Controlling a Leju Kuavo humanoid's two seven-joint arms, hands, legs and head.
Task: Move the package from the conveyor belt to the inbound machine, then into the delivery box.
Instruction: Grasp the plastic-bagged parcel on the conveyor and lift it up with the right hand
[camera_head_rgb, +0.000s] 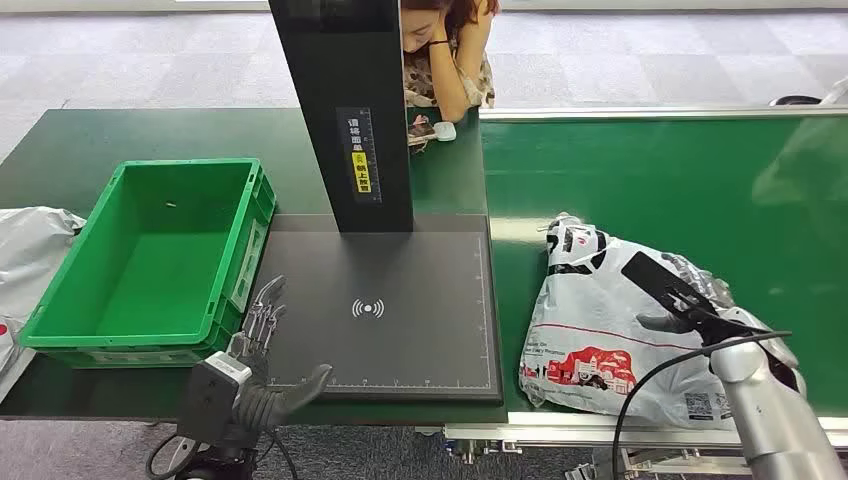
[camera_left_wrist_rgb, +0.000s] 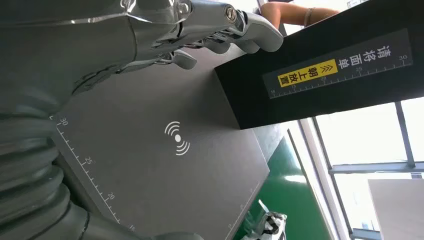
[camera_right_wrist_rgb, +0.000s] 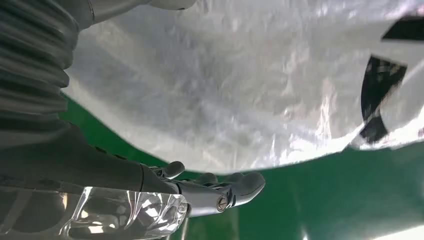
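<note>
My right hand (camera_head_rgb: 700, 310) rests on the crinkled white plastic package (camera_head_rgb: 600, 330) on the green conveyor belt (camera_head_rgb: 660, 180) — grip unclear. Left hand (camera_head_rgb: 262, 330) spread, empty, over the dark scanner plate (camera_head_rgb: 400, 300).

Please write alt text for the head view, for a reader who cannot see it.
The right hand rests on a white package lying on the green conveyor belt. The left hand hovers open between the inbound machine and an empty green box.
</note>
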